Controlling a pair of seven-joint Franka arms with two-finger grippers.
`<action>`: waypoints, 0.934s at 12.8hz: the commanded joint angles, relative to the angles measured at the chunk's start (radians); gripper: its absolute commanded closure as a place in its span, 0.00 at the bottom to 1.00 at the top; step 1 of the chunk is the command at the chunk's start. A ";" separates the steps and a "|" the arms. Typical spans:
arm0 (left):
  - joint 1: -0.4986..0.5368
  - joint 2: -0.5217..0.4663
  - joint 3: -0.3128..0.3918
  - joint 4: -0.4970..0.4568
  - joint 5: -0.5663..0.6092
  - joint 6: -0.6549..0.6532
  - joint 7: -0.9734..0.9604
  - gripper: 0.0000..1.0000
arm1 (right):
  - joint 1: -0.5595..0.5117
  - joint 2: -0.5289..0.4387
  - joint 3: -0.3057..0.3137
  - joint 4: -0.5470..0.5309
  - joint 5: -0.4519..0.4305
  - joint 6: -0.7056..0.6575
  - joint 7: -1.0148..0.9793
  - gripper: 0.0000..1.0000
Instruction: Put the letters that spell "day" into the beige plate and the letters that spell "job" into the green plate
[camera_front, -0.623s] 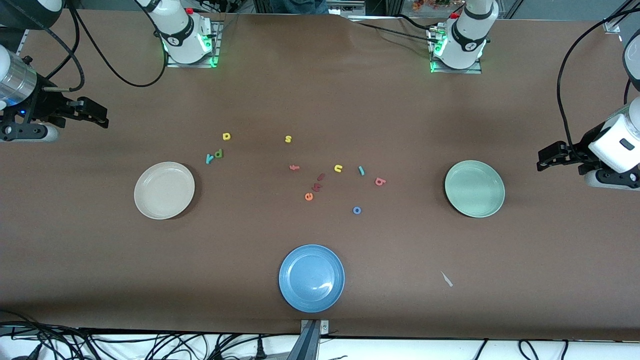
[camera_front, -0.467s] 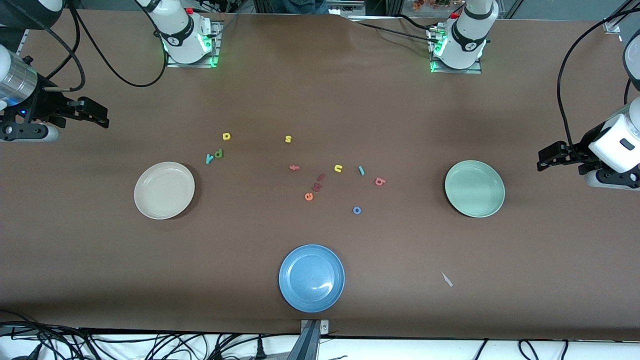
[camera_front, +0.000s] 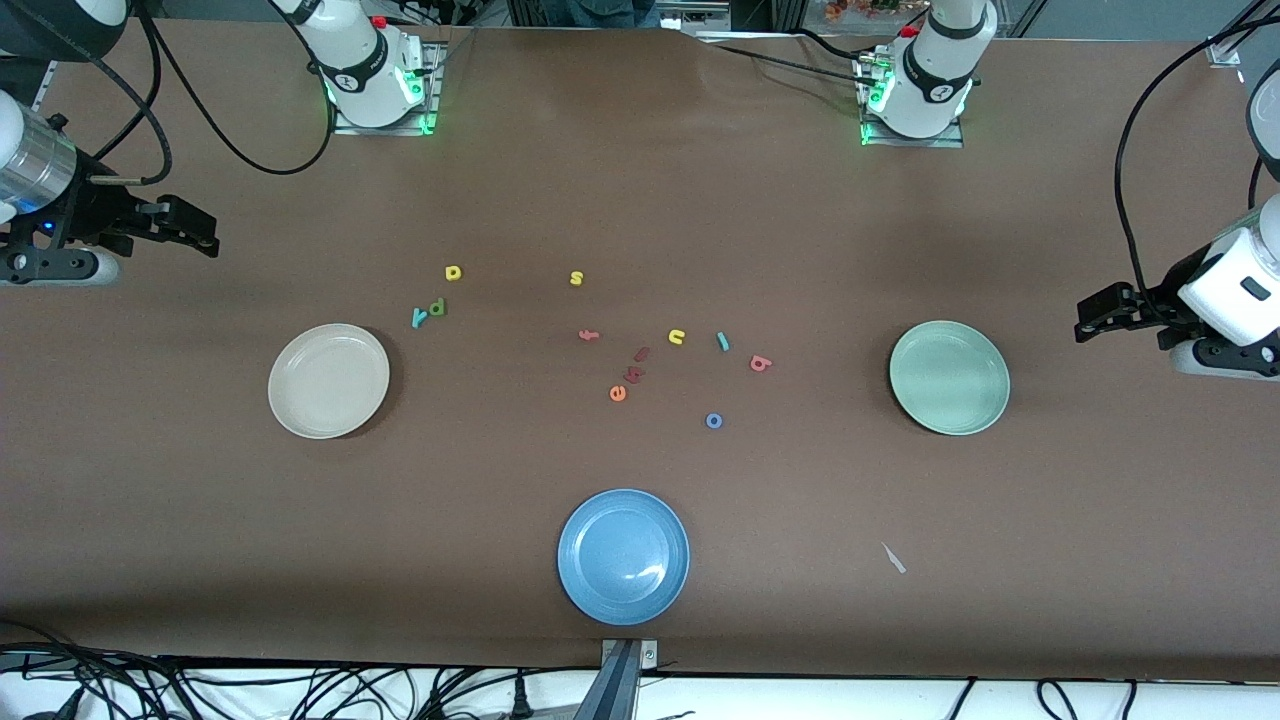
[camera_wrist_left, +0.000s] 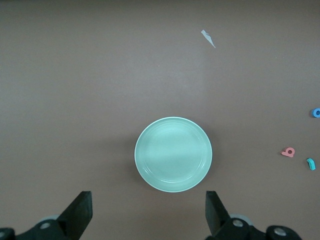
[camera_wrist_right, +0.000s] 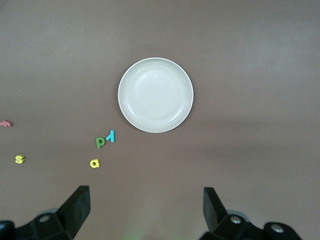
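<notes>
We start at the right arm's end of the table, where the right gripper (camera_front: 205, 236) hangs over bare brown table (camera_front: 640, 180) with its jaws wide apart and nothing in them; this arm waits. Next we see the beige plate (camera_front: 328, 380), and it has nothing in it. A little nearer the robots than this plate lie the three letters for "day": the teal y (camera_front: 419, 318) and the green d (camera_front: 437, 306) sit just beside each other, and the yellow a (camera_front: 453, 272) lies near them, a bit farther from the front camera. In the right wrist view we see the same plate (camera_wrist_right: 155, 95) with the y (camera_wrist_right: 111, 135), the d (camera_wrist_right: 100, 142) and the a (camera_wrist_right: 94, 163) close by on the table. Toward the middle we find a yellow s (camera_front: 576, 278), a red f (camera_front: 589, 336), an orange e (camera_front: 618, 393) and a yellow u (camera_front: 677, 337). The blue plate (camera_front: 623, 556) sits nearest the front camera. Then come the letters for "job": the teal j (camera_front: 722, 342), the salmon b (camera_front: 760, 363) just beside it, and the blue o (camera_front: 714, 421) nearer the front camera. All three lie on the table, well apart from the green plate (camera_front: 949, 377), which holds nothing. A small white scrap (camera_front: 893, 558) lies nearer the front camera than that plate. Last, the left gripper (camera_front: 1090, 318) hangs over the table at the left arm's end, jaws wide and holding nothing, and this arm waits too.
</notes>
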 joint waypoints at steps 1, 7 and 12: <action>0.005 0.001 -0.001 0.013 -0.019 -0.005 0.005 0.00 | 0.005 0.023 0.001 0.027 0.018 -0.015 -0.013 0.00; 0.005 0.008 -0.001 0.013 -0.019 -0.005 0.005 0.00 | 0.011 0.020 0.001 0.023 0.019 -0.017 -0.013 0.00; 0.005 0.008 -0.001 0.013 -0.019 -0.005 0.005 0.00 | 0.011 0.020 0.001 0.018 0.019 -0.017 -0.019 0.00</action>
